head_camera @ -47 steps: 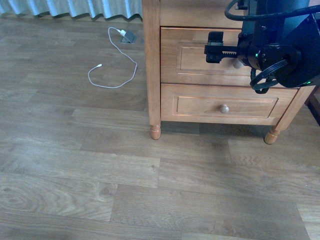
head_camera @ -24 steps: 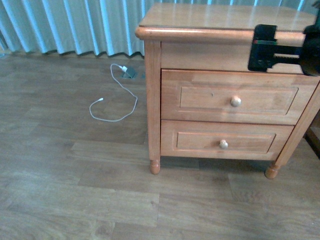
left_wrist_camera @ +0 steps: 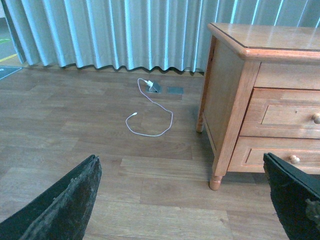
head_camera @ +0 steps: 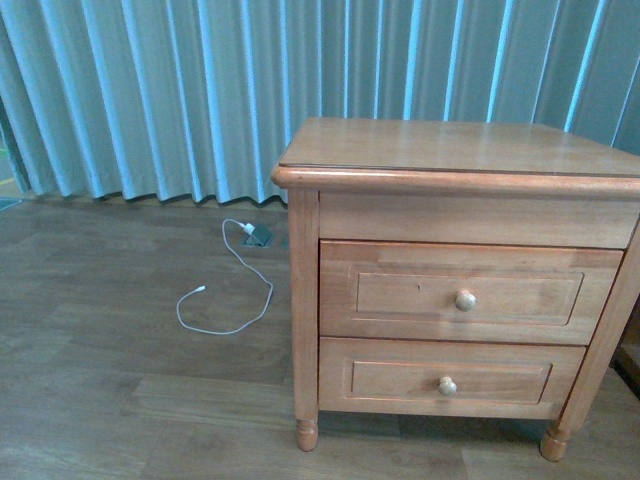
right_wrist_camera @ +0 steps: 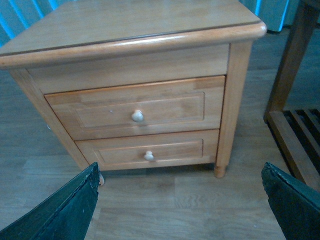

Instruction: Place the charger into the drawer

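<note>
We can find the charger in two current views: it is not on the nightstand (head_camera: 450,145) top but on the floor (head_camera: 120,400), and neither claw carries it. The thin white cable (head_camera: 262,300) lying on the floor near the curtain (head_camera: 150,90) is the charger's cord. We judge that a charger brick would be light, rigid and rather smooth, with a cable that flops and drags, so we would pinch the brick across its flat sides and let the cord hang rather than grab the cord. The drawer (head_camera: 520,295) is fully shut, its round knob (head_camera: 465,299) facing us above the lower drawer (head_camera: 520,378), so it looks as though it must be pulled open before anything goes in. The left claw (left_wrist_camera: 180,160) is spread wide with nothing between its fingers, well away from the nightstand; the right claw (right_wrist_camera: 180,167) is likewise spread and empty, aimed at the drawer fronts from some way off. Compared with a second ago, the right arm, which then hung just in front of the drawer with a black loop of cable by it, has left the front view, and that view now takes in the whole nightstand and the curtain.
</note>
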Robot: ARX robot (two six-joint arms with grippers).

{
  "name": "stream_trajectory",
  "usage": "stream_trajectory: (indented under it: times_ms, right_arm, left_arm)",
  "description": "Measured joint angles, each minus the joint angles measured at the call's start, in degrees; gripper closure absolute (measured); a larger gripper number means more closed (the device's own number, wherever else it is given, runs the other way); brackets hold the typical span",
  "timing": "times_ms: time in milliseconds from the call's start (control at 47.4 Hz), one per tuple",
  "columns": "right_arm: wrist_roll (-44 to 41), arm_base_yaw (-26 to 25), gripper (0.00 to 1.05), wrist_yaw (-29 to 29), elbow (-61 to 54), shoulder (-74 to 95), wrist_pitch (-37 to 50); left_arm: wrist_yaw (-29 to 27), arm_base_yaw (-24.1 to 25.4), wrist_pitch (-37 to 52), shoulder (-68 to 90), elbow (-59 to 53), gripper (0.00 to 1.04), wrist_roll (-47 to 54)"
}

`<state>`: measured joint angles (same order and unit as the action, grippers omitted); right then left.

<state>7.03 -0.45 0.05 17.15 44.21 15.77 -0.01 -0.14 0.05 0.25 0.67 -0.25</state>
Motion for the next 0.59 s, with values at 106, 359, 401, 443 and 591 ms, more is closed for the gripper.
stream_trajectory:
  times_ms: [106,359,401,443,591]
  right_arm:
    - [0.35,-0.81,0.08,0.04,-0.72,-2.80,-0.31]
    - [-2.69,-0.13,0.20,0.09,-3.87,-2.97,8.37]
    - [-3.89,0.09,0.27,0.04,-5.53,-3.63,11.63]
    - [-4.87,0.24,0.34,0.02,-6.62,-4.63,12.57]
    - [-6.23,0.33,0.60,0.04,-9.64,-8.46,12.17]
  left_arm:
    - [0.00,0.00,0.00,0.00,0.00,0.06,0.00]
    - [0.00,0.00,0.00,0.00,0.00,0.06,0.02]
    - [0.00,0.00,0.00,0.00,0.00,0.06,0.00]
    - [0.00,0.00,0.00,0.00,0.00,0.06,0.00]
    - [0.00,0.00,0.00,0.00,0.00,0.06,0.00]
